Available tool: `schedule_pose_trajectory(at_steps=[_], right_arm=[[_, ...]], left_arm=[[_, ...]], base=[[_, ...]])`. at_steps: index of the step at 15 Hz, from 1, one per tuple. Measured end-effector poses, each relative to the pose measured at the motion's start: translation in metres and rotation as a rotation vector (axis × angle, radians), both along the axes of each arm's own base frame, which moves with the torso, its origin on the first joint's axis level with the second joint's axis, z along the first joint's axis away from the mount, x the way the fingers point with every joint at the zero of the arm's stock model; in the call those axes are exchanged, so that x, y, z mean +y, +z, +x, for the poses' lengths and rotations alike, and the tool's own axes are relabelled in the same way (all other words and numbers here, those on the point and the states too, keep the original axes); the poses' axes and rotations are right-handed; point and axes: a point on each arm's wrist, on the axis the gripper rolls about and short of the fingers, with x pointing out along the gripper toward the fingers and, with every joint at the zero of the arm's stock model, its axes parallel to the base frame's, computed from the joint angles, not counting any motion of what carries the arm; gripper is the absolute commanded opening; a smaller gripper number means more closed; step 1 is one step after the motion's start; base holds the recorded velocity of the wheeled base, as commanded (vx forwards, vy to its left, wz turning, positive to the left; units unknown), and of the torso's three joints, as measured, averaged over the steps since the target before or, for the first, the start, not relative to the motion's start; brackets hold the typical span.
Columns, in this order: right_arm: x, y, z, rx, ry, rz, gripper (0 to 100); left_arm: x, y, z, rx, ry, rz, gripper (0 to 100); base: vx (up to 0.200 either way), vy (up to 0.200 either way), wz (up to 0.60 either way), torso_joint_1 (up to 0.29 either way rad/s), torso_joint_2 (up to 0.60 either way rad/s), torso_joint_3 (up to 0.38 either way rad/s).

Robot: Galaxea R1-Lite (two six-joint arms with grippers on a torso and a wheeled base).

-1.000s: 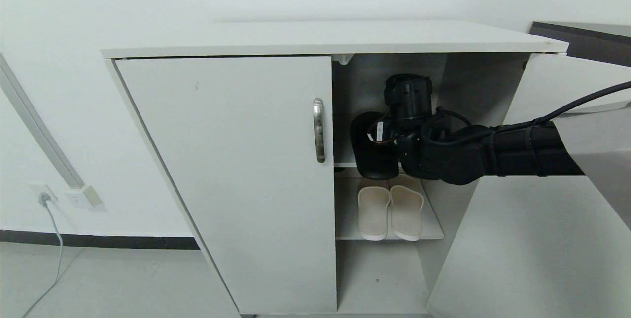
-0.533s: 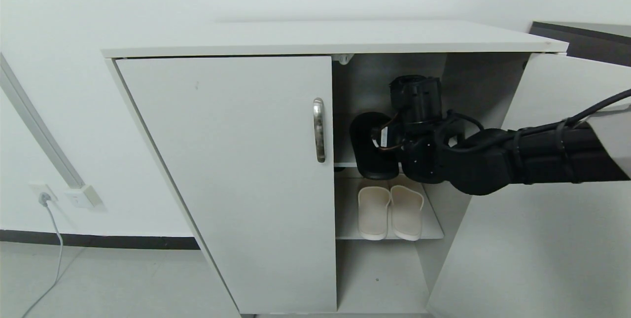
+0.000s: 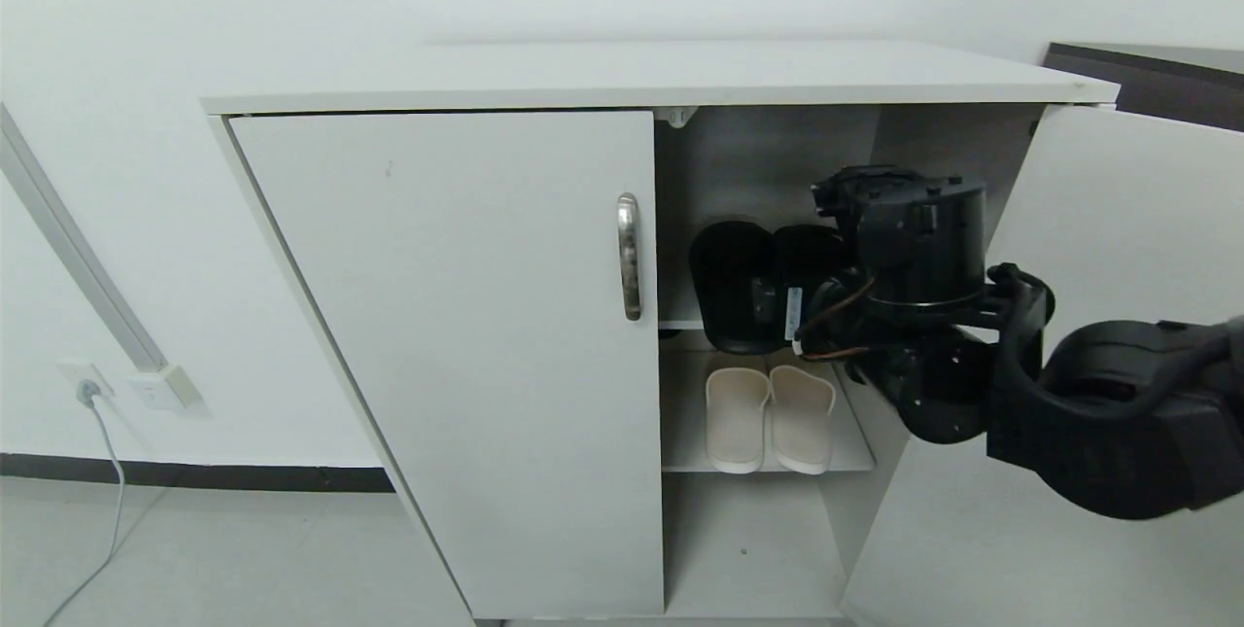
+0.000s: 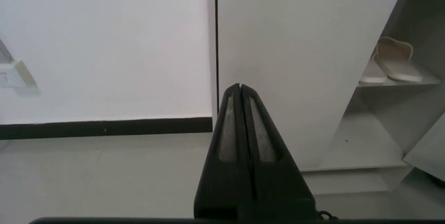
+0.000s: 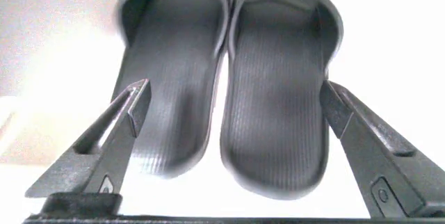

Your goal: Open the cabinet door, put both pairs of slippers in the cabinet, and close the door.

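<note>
The white cabinet [image 3: 661, 73] has its right door [image 3: 1069, 365] swung open and its left door [image 3: 447, 316] closed. A pair of black slippers [image 3: 734, 287] lies side by side on the upper shelf, and a pair of white slippers [image 3: 770, 416] on the shelf below. My right gripper [image 5: 234, 88] is open just in front of the black slippers [image 5: 229, 78], its fingers apart on either side and not touching them. Its wrist [image 3: 914, 238] sits at the cabinet opening. My left gripper [image 4: 240, 88] is shut on nothing, low before the closed left door, with the white slippers [image 4: 393, 60] off to one side.
The left door carries a metal handle [image 3: 629, 256] at its inner edge. A wall socket with a cable [image 3: 87, 389] sits low on the left wall. A dark-edged surface [image 3: 1147, 73] stands behind the cabinet on the right. Bare floor lies before the left door.
My right arm has drawn back out of the cabinet toward the right, uncovering the second black slipper. Both black slippers stay on the upper shelf.
</note>
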Motion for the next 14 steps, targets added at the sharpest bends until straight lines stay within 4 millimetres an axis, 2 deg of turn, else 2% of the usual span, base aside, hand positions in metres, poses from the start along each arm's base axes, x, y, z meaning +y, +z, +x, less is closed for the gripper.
schedule_pose_trajectory(at_steps=[1,2,6,14], right_arm=[[-0.003,-0.004,-0.009,0.003,0.017,-0.002,100],[-0.004,-0.007,-0.016,0.005,0.035,0.0,0],[-0.007,-0.013,-0.039,-0.002,0.118,0.018,0],[-0.007,-0.021,-0.049,0.02,0.16,0.004,0]], left_arm=[[0.0,0.0,0.0,-0.001,-0.001,0.0,0],[0.0,0.0,0.0,0.0,-0.001,0.0,0],[0.0,0.0,0.0,0.0,-0.001,0.001,0],[0.0,0.0,0.0,0.0,-0.001,0.0,0]], base=[[0.0,0.0,0.0,0.0,0.0,0.0],[0.0,0.0,0.0,0.0,0.0,0.0],[0.0,0.0,0.0,0.0,0.0,0.0],[0.0,0.0,0.0,0.0,0.0,0.0]])
